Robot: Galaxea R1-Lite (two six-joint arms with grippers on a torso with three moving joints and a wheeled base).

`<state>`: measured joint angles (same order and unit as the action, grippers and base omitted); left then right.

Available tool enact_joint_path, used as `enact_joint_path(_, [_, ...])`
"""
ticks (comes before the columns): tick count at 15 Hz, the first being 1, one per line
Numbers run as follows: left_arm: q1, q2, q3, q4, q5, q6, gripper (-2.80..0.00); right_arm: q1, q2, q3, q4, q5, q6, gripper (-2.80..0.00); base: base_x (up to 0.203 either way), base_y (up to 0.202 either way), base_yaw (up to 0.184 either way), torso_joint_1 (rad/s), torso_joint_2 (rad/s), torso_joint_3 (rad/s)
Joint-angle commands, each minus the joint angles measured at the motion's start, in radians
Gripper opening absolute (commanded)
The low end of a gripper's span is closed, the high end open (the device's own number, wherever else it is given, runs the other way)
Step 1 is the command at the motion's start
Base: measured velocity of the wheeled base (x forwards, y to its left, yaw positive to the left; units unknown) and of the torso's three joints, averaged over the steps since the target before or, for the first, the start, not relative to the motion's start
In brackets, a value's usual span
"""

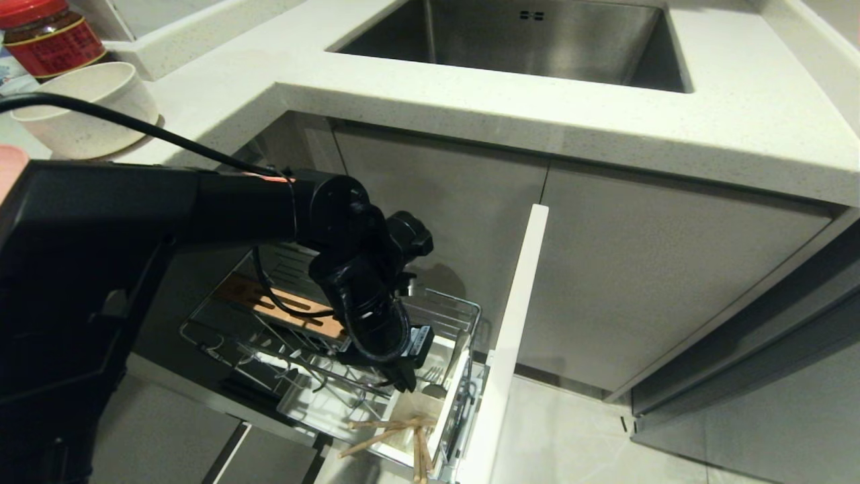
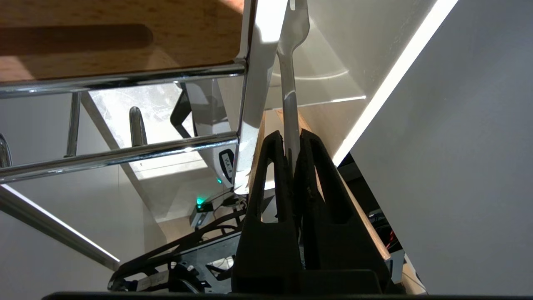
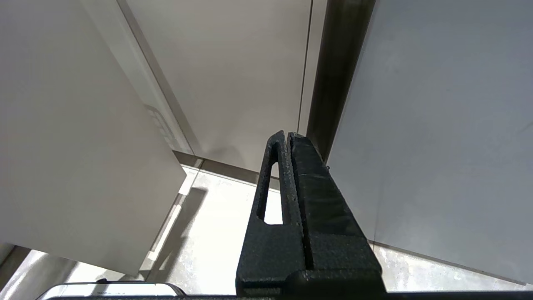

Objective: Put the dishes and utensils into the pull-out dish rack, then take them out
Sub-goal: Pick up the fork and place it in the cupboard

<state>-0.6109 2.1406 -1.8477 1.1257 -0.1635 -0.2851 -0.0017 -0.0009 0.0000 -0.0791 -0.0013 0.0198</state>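
Over the white utensil holder [image 1: 430, 403] at the pull-out dish rack's [image 1: 463, 316] front, I've the left tool [image 2: 291, 139] pinching the fork [image 2: 289, 104], beside chopsticks [image 1: 390, 430]; next, judging, letting it go into the holder.

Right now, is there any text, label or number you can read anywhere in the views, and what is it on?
"WA-8", roughly: small tag on a white part seen through the pull-out dish rack in the left wrist view; the characters are uncertain.
Red-lidded jar on the counter: its label band is too blurred to read.
Bowl, fork, chopsticks: no markings visible.
Right wrist view: no text.
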Motion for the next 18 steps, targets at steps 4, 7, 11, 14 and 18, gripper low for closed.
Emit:
enact_joint_path(4, [0.001, 0.001, -0.004, 0.007, -0.001, -0.003, -2.80, 0.000, 0.001, 0.026, -0.001, 0.000, 0.000, -2.80, 0.000, 0.000, 0.000, 0.000, 0.00, 0.000])
enact_joint_path(7, [0.002, -0.003, -0.004, 0.006, -0.001, -0.002, -2.80, 0.000, 0.001, 0.027, -0.001, 0.000, 0.000, -2.80, 0.000, 0.000, 0.000, 0.000, 0.00, 0.000])
enact_joint_path(11, [0.002, -0.005, -0.001, 0.009, -0.001, -0.002, 0.00, 0.000, 0.001, 0.026, -0.001, 0.000, 0.000, -2.80, 0.000, 0.000, 0.000, 0.000, 0.00, 0.000])
enact_joint_path(14, [0.002, -0.005, -0.002, 0.008, -0.001, -0.002, 0.00, 0.000, 0.001, 0.027, -0.001, 0.000, 0.000, -2.80, 0.000, 0.000, 0.000, 0.000, 0.00, 0.000])
enact_joint_path(18, [0.003, -0.013, -0.004, 0.008, -0.001, -0.003, 0.00, 0.000, 0.001, 0.028, -0.001, 0.000, 0.000, -2.80, 0.000, 0.000, 0.000, 0.000, 0.00, 0.000])
